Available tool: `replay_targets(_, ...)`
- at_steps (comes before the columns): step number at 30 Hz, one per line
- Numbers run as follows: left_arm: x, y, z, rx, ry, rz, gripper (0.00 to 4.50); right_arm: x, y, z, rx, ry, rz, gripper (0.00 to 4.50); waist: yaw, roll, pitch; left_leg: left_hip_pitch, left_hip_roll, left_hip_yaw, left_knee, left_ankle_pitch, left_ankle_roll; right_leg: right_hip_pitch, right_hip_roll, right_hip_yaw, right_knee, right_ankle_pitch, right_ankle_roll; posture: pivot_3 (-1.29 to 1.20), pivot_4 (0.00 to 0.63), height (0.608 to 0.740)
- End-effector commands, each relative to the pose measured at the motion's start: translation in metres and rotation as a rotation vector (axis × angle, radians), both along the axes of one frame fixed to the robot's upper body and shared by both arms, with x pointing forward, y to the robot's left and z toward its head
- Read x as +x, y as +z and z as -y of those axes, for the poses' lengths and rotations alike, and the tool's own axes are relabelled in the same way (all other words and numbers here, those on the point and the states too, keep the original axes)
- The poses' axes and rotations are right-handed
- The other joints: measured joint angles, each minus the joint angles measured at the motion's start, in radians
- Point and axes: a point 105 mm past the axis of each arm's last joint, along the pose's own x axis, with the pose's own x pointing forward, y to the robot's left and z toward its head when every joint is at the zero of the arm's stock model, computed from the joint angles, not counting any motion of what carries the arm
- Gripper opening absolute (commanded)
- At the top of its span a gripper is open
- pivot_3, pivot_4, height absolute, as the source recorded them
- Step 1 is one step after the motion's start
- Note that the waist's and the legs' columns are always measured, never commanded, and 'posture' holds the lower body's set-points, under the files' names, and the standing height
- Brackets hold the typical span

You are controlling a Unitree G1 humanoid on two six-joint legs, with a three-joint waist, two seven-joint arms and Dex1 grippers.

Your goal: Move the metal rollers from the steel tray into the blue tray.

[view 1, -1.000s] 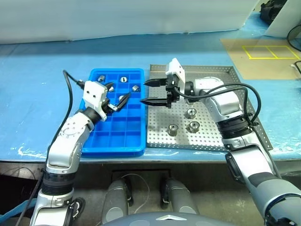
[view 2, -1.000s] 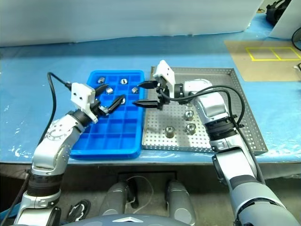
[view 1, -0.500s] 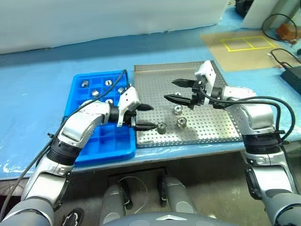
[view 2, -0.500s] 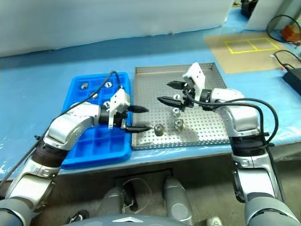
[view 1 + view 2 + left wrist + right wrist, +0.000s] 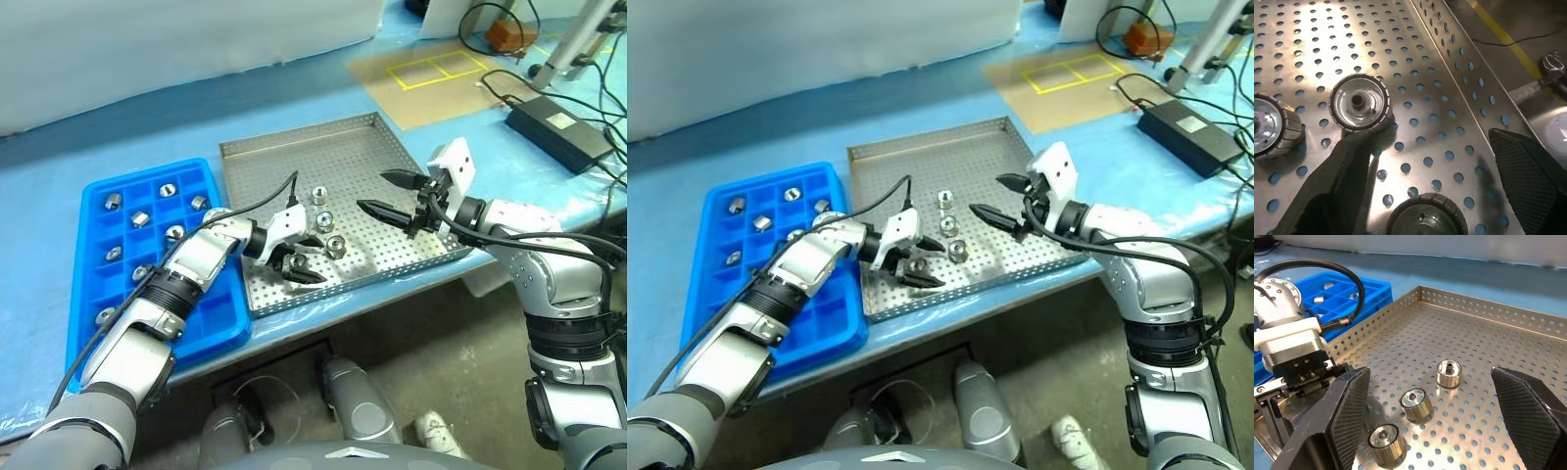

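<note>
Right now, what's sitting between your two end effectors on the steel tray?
In the left eye view, three metal rollers stand on the steel tray between the open left end effector and the open right end effector, nearer the left one.

Table (image 5: 118, 117) covered with a light blue sheet, slightly wrinkled, glossy near the front edge. White panel or wall (image 5: 176, 39) stands along the far side of the table. Far right corner: tan cardboard-like mat (image 5: 431, 73) marked with a yellow rectangular outline. Beside it a black power brick (image 5: 560, 122) with black cables (image 5: 500, 83) trailing across the sheet. An orange object (image 5: 509, 34) at the far edge, possibly a tool; too small to tell. Grey floor (image 5: 470, 392) below the table front. Lighting even, from overhead.
</note>
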Motion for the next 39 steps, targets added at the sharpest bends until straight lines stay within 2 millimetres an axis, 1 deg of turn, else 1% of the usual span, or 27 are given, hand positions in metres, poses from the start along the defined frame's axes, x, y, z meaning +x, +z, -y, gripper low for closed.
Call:
replay_targets(1, -0.002, 0.004, -0.010, 0.026, -0.018, 0.005, 4.02, -0.013, 0.012, -0.005, 0.003, 0.065, 0.032, 4.10, -0.013, 0.000, 0.000, 0.000, 0.000, 0.000, 0.000, 0.000, 0.000, 0.000, 0.000, 0.000, 0.000, 0.000, 0.001, -0.94, 0.150, 0.740)
replay_targets(4, -0.003, 0.004, -0.018, 0.041, -0.010, -0.002, 4.02, -0.021, 0.002, -0.010, -0.029, 0.125, -0.003, 4.10, -0.022, 0.000, 0.000, 0.000, 0.000, -0.002, 0.001, -0.001, -0.002, 0.003, 0.000, -0.003, -0.002, -0.001, 0.001, -0.93, 0.150, 0.740)
replay_targets(6, -0.003, 0.001, -0.023, 0.066, -0.003, 0.004, 4.02, -0.021, -0.001, -0.012, -0.048, 0.130, -0.002, 4.10, -0.029, 0.000, 0.000, 0.001, 0.001, -0.004, 0.000, -0.002, -0.002, 0.006, 0.000, -0.006, -0.005, -0.001, 0.001, -0.92, 0.150, 0.740)
replay_targets(8, -0.002, -0.003, -0.026, 0.080, 0.008, 0.006, 4.02, -0.018, -0.001, -0.013, -0.049, 0.127, 0.004, 4.10, -0.036, 0.000, 0.000, 0.001, 0.001, -0.005, 0.000, -0.002, -0.002, 0.008, 0.000, -0.008, -0.008, 0.000, 0.002, -0.91, 0.150, 0.740)
replay_targets(13, -0.006, -0.016, -0.025, 0.118, 0.014, 0.014, 4.02, -0.011, 0.003, -0.014, -0.036, 0.112, 0.020, 4.10, -0.037, 0.000, 0.000, 0.000, -0.001, -0.005, 0.001, -0.004, 0.001, 0.010, -0.003, -0.009, -0.010, 0.001, 0.000, -0.90, 0.150, 0.740)
replay_targets(16, -0.003, -0.021, -0.021, 0.113, 0.055, 0.013, 4.02, -0.010, 0.003, -0.014, -0.036, 0.108, 0.022, 4.10, -0.036, 0.001, 0.000, 0.001, -0.001, -0.005, 0.001, -0.004, 0.002, 0.011, -0.003, -0.010, -0.011, 0.002, -0.002, -0.90, 0.150, 0.740)
replay_targets(18, -0.003, -0.024, -0.021, 0.118, 0.056, 0.018, 4.02, -0.012, 0.002, -0.014, -0.040, 0.122, 0.011, 4.10, -0.036, 0.001, 0.000, 0.001, -0.001, -0.005, 0.002, -0.005, 0.002, 0.012, -0.003, -0.010, -0.012, 0.002, -0.001, -0.90, 0.150, 0.740)
replay_targets(21, -0.001, -0.027, -0.023, 0.127, 0.059, 0.025, 4.02, -0.026, -0.008, -0.016, -0.083, 0.195, -0.033, 4.10, -0.036, 0.001, 0.000, 0.001, -0.001, -0.006, 0.002, -0.005, 0.002, 0.013, -0.003, -0.010, -0.012, 0.000, 0.002, -0.90, 0.150, 0.740)
replay_targets(24, 0.001, -0.028, -0.025, 0.124, 0.069, 0.026, 3.47, -0.036, -0.026, -0.013, -0.175, 0.240, -0.071, 4.10, -0.037, 0.001, 0.000, 0.002, -0.001, -0.007, 0.002, -0.005, 0.002, 0.014, -0.003, -0.011, -0.012, 0.000, 0.003, -0.90, 0.150, 0.740)
replay_targets(25, 0.003, -0.028, -0.026, 0.126, 0.084, 0.024, 3.18, -0.039, -0.032, -0.011, -0.208, 0.253, -0.081, 4.10, -0.038, 0.001, -0.001, 0.002, 0.000, -0.007, 0.002, -0.005, 0.002, 0.014, -0.003, -0.011, -0.013, 0.000, 0.003, -0.89, 0.150, 0.740)
replay_targets(26, 0.004, -0.028, -0.026, 0.126, 0.086, 0.026, 3.18, -0.041, -0.036, -0.010, -0.229, 0.261, -0.087, 4.10, -0.038, 0.001, -0.001, 0.002, -0.001, -0.007, 0.002, -0.005, 0.002, 0.014, -0.003, -0.011, -0.013, 0.000, 0.003, -0.89, 0.150, 0.740)
replay_targets(27, 0.004, -0.029, -0.026, 0.125, 0.087, 0.021, 3.18, -0.042, -0.039, -0.009, -0.244, 0.265, -0.088, 4.10, -0.037, 0.001, -0.001, 0.003, 0.000, -0.007, 0.002, -0.005, 0.002, 0.015, -0.003, -0.011, -0.013, 0.000, 0.003, -0.89, 0.150, 0.740)
replay_targets(28, 0.003, -0.028, -0.027, 0.121, 0.083, 0.015, 2.82, -0.041, -0.039, -0.009, -0.250, 0.262, -0.084, 4.10, -0.038, 0.001, -0.001, 0.003, 0.000, -0.007, 0.002, -0.005, 0.002, 0.015, -0.003, -0.011, -0.013, 0.000, 0.003, -0.89, 0.150, 0.740)
replay_targets(29, 0.001, -0.027, -0.027, 0.116, 0.071, 0.010, 2.79, -0.039, -0.039, -0.009, -0.249, 0.256, -0.079, 4.10, -0.038, 0.002, -0.001, 0.003, -0.001, -0.007, 0.002, -0.005, 0.002, 0.015, -0.003, -0.011, -0.013, 0.000, 0.003, -0.89, 0.150, 0.740)
replay_targets(30, 0.001, -0.027, -0.027, 0.110, 0.075, 0.005, 2.61, -0.037, -0.038, -0.009, -0.243, 0.251, -0.073, 4.10, -0.038, 0.002, -0.001, 0.004, -0.001, -0.007, 0.002, -0.005, 0.002, 0.015, -0.003, -0.011, -0.013, 0.000, 0.003, -0.89, 0.150, 0.740)
replay_targets(31, 0.002, -0.026, -0.027, 0.105, 0.085, 0.004, 2.38, -0.036, -0.037, -0.010, -0.237, 0.247, -0.070, 4.10, -0.038, 0.002, -0.001, 0.004, -0.001, -0.007, 0.003, -0.005, 0.002, 0.015, -0.003, -0.011, -0.013, 0.000, 0.003, -0.89, 0.150, 0.740)
replay_targets(32, 0.002, -0.026, -0.027, 0.107, 0.089, 0.012, 2.02, -0.034, -0.035, -0.010, -0.228, 0.243, -0.066, 4.10, -0.038, 0.002, -0.001, 0.004, -0.001, -0.007, 0.003, -0.005, 0.002, 0.015, -0.003, -0.011, -0.013, 0.000, 0.003, -0.88, 0.150, 0.740)
replay_targets(34, 0.001, -0.025, -0.029, 0.106, 0.086, 0.017, 1.95, -0.032, -0.034, -0.012, -0.219, 0.237, -0.060, 4.10, -0.039, 0.002, -0.001, 0.003, -0.001, -0.007, 0.003, -0.005, 0.002, 0.015, -0.003, -0.011, -0.013, 0.000, 0.003, -0.88, 0.150, 0.740)
replay_targets(36, -0.005, -0.020, -0.030, 0.088, 0.048, 0.009, 1.87, -0.030, -0.033, -0.012, -0.217, 0.233, -0.055, 4.10, -0.039, 0.002, -0.001, 0.003, -0.001, -0.007, 0.003, -0.005, 0.002, 0.015, -0.003, -0.011, -0.013, 0.000, 0.003, -0.88, 0.150, 0.740)
replay_targets(37, -0.003, -0.017, -0.030, 0.079, 0.064, 0.025, 1.87, -0.029, -0.033, -0.012, -0.212, 0.231, -0.052, 4.10, -0.039, 0.002, -0.001, 0.003, 0.000, -0.007, 0.003, -0.005, 0.002, 0.015, -0.003, -0.011, -0.013, 0.000, 0.003, -0.88, 0.150, 0.740)
replay_targets(39, 0.008, -0.011, -0.029, 0.064, 0.134, 0.063, 1.87, -0.027, -0.031, -0.013, -0.200, 0.226, -0.051, 4.10, -0.039, 0.002, -0.001, 0.003, 0.000, -0.007, 0.003, -0.005, 0.002, 0.015, -0.003, -0.011, -0.013, 0.000, 0.003, -0.87, 0.150, 0.740)
